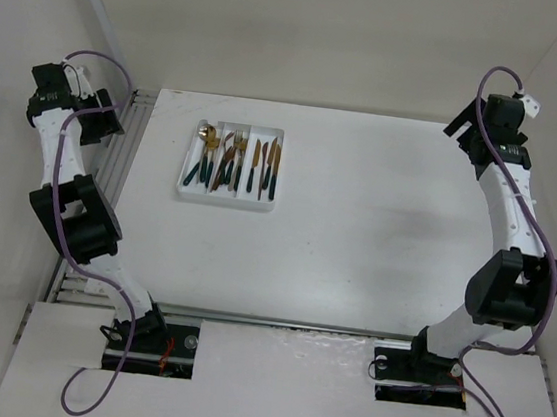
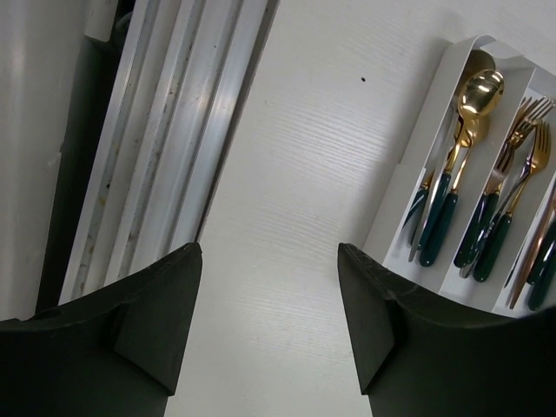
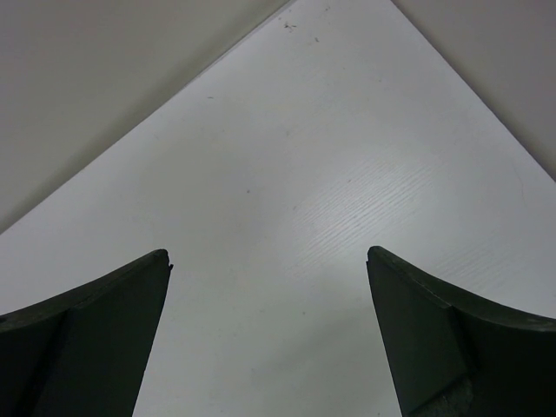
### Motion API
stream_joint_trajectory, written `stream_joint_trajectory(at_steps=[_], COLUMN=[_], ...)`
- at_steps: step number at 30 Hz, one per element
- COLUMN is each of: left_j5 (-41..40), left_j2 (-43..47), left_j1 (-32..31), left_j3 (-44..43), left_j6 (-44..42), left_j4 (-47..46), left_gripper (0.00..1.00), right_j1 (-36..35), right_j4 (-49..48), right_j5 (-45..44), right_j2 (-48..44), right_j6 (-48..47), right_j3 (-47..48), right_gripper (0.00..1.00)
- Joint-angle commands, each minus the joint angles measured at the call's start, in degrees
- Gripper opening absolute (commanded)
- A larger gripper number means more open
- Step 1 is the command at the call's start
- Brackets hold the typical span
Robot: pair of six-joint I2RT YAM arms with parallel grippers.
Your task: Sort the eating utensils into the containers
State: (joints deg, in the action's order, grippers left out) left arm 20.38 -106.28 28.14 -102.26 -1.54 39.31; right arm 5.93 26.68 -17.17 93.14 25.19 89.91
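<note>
Left gripper (image 2: 269, 250) hangs part open and empty over the left edge of the white table (image 1: 355, 247), near the white rectangular plastic cutlery tray (image 1: 225, 202). Tray contents:
- **Left compartment:** gold spoons with dark green handles (image 2: 473, 95)
- **Centre compartment:** forks (image 2: 540, 148)
- **Right compartment:** knives (image 1: 271, 162)

No loose utensil shows, so sorting appears complete. Right gripper (image 3: 269, 252), fully open and empty, sits well apart, probably parked clear.

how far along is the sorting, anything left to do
Done, it seems: spoons, forks and knives each lie in their own compartment of the tray. In hand: nothing; the left fingers and right fingers are open and empty. Left: no loose utensil shows on the table, so likely nothing.
</note>
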Motion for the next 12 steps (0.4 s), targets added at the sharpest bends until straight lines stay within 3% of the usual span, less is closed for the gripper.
stream_joint_trajectory(at_steps=[1, 12], left_j5=[1.2, 0.6], left_j2=[1.3, 2.9], left_j1=[-0.5, -0.5], left_j3=[-1.5, -0.4], left_j6=[0.2, -0.3], left_j4=[0.6, 0.6], left_gripper=[0.61, 0.61], right_j1=[-0.2, -0.2], right_j4=[0.2, -3.8], right_j5=[-0.1, 5.8], right_j2=[-1.0, -2.5], right_j6=[0.6, -2.3], right_j3=[0.8, -1.2], right_gripper=[1.00, 1.00])
